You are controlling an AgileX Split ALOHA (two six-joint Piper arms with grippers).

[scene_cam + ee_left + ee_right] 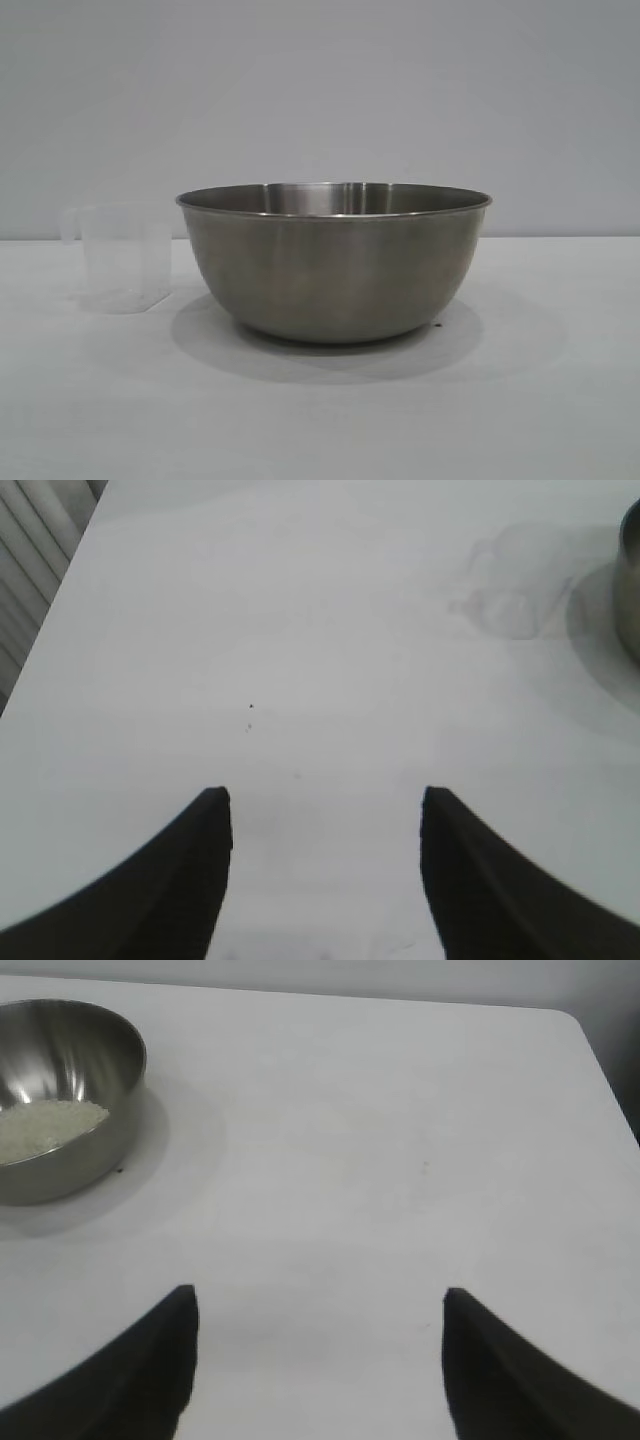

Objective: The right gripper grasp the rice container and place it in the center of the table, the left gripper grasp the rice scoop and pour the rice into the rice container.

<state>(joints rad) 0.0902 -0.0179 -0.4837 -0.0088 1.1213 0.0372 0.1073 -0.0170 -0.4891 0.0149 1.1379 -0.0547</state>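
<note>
The rice container (333, 265), a large steel bowl, stands on the white table (540, 400) near its middle. In the right wrist view the container (60, 1100) holds a pale mass of rice (45, 1128). The rice scoop (120, 258), a clear plastic cup, stands upright beside the bowl on its left and looks empty; it shows faintly in the left wrist view (510, 605), next to the bowl's edge (630, 580). My left gripper (325, 800) is open and empty over bare table, away from the scoop. My right gripper (318, 1298) is open and empty, away from the bowl.
A plain grey wall stands behind the table. The table's side edge (60, 610) shows in the left wrist view, with slatted panels beyond it. The table's far corner (580, 1020) shows in the right wrist view. Neither arm shows in the exterior view.
</note>
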